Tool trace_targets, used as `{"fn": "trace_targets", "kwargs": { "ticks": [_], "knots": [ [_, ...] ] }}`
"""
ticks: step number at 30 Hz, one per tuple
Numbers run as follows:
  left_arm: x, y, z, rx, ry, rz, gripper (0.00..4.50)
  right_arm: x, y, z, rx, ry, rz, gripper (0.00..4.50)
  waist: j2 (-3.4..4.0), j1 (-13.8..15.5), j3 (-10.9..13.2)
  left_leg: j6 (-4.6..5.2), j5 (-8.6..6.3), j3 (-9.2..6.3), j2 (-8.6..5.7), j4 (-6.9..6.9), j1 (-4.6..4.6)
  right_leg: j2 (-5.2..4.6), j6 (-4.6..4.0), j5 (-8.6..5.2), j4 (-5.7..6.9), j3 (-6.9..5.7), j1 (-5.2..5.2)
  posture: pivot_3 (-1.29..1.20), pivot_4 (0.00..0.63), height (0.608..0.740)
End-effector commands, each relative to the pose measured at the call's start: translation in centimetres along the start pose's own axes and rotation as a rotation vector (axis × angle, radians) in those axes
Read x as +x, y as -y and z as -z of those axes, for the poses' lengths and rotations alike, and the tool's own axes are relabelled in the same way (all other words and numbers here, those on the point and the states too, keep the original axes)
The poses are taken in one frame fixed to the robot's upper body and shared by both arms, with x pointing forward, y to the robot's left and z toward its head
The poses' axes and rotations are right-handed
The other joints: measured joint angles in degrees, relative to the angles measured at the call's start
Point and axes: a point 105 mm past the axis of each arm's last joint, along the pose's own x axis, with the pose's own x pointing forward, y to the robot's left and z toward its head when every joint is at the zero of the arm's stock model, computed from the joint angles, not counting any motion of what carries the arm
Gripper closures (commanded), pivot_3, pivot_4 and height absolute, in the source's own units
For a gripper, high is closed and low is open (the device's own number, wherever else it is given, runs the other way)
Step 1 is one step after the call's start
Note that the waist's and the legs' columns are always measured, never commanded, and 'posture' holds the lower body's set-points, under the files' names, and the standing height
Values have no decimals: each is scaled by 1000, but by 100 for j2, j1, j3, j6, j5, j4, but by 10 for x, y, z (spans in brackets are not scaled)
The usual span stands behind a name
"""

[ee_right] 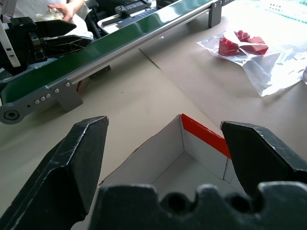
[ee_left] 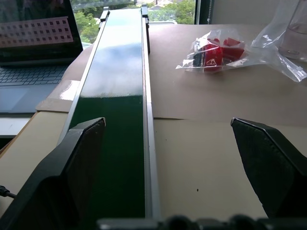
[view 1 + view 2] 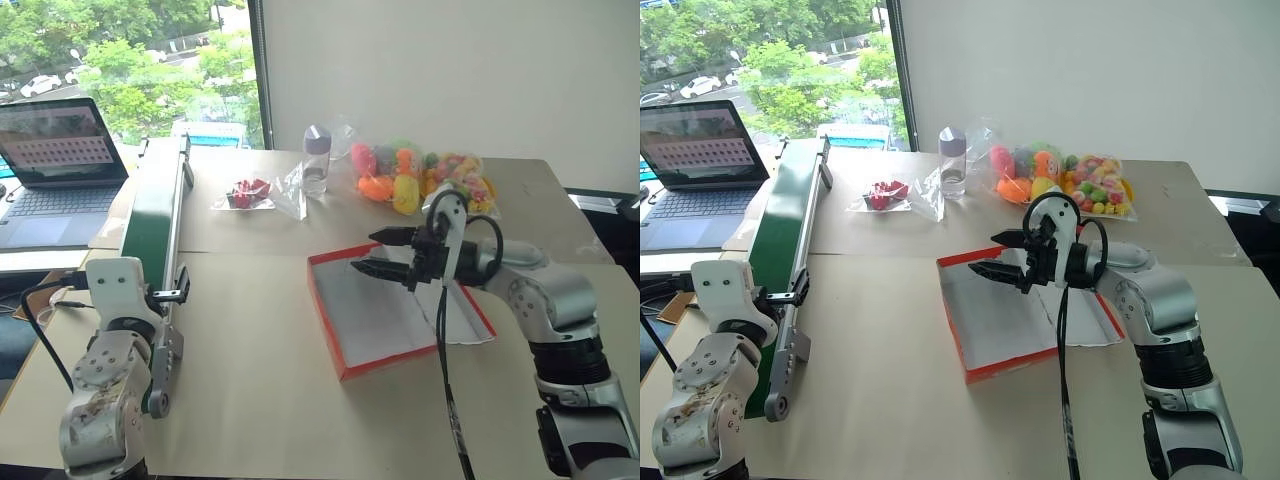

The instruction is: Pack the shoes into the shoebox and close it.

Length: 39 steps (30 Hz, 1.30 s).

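The shoebox [image 3: 330, 330] lies open on the tan table, red outside and white inside, with white paper [image 3: 468, 322] spilling over its right side. My right gripper [image 3: 365, 252] hovers open over the box's far left corner, which the right wrist view shows as a red-edged corner [image 1: 201, 132] between the fingers. My left gripper [image 2: 165, 124] is open and empty at the near left, pointing along the green conveyor [image 2: 115, 96]. The shoes are out of view.
The conveyor [image 3: 155, 215] runs along the table's left side, with a laptop [image 3: 55, 170] beyond it. At the back stand a clear bottle [image 3: 316, 158], a bag of red pieces [image 3: 248, 193] and bags of colourful toys [image 3: 420, 175]. A person's hand [image 1: 64, 8] shows past the conveyor.
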Motion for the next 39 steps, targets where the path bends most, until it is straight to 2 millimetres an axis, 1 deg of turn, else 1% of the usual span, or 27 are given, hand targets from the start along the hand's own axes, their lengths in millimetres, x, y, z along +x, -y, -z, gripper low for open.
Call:
{"fn": "trace_targets", "kwargs": {
  "ticks": [1,3,5,6,8,11,13,15,20,26,29,33,39],
  "knots": [
    [-9,-11,-8,-1,21,-76,0,10,6,-15,-41,82,36,45,0,-4,0,0,0,0,0,0,0,0,0,0,0,0,0,0,150,740],
    [-15,-37,-2,10,-4,-230,0,22,16,-23,-50,164,98,45,-7,-86,-4,0,0,4,6,0,6,5,0,1,0,2,2,0,150,740],
    [-20,-60,0,-3,-23,-334,0,30,17,-25,-66,184,99,45,-7,-122,-3,-5,3,3,7,0,7,7,4,5,6,3,2,0,150,740],
    [-22,-67,0,-27,-26,-365,0,33,15,-25,-75,177,81,45,-7,-120,-3,-8,6,-1,9,0,6,10,9,8,9,0,1,0,150,740],
    [-24,-73,-2,-49,-23,-377,0,38,11,-26,-83,177,62,45,-6,-113,-3,-10,7,-2,9,0,2,10,9,9,10,-2,-3,0,150,740],
    [-27,-66,-11,-43,21,-322,0,44,8,-34,-50,230,32,45,-7,-95,-3,-10,7,-1,5,0,-1,4,8,8,6,-3,-3,0,150,740],
    [-29,-57,-22,-91,85,-275,0,48,4,-34,-45,238,9,45,-7,-83,-3,-10,7,-1,2,0,-3,0,6,7,6,-4,-2,0,150,740],
    [-31,-52,-27,-107,100,-264,0,51,2,-33,-41,241,-7,45,-7,-82,-3,-10,6,-1,1,0,-4,-2,0,4,4,-3,-2,0,150,740],
    [-28,-51,-16,-107,24,-257,0,59,4,-31,-70,236,21,45,-7,-109,-4,-11,7,0,4,0,1,4,-1,4,10,-3,-2,0,150,740],
    [-23,-55,-9,-142,-31,-274,0,74,-10,-37,-83,254,-29,45,-7,-140,-4,-13,9,0,8,0,2,9,9,12,13,-2,-2,0,150,740],
    [-18,-54,-6,-131,-58,-264,0,87,-17,-39,-76,259,-59,45,-7,-141,-4,-14,9,0,8,0,2,9,9,12,13,-2,-3,0,150,740],
    [-4,-44,-16,-104,-35,-207,0,100,-11,-40,-133,242,-26,45,-7,-116,-3,-18,11,-1,7,0,2,8,4,11,14,-5,-3,0,150,740],
    [9,-44,-23,-97,-22,-197,0,104,-12,-43,-170,239,-24,45,-7,-122,-4,-18,12,0,3,0,-5,2,4,13,8,-6,-4,0,150,740]
  ]
}}
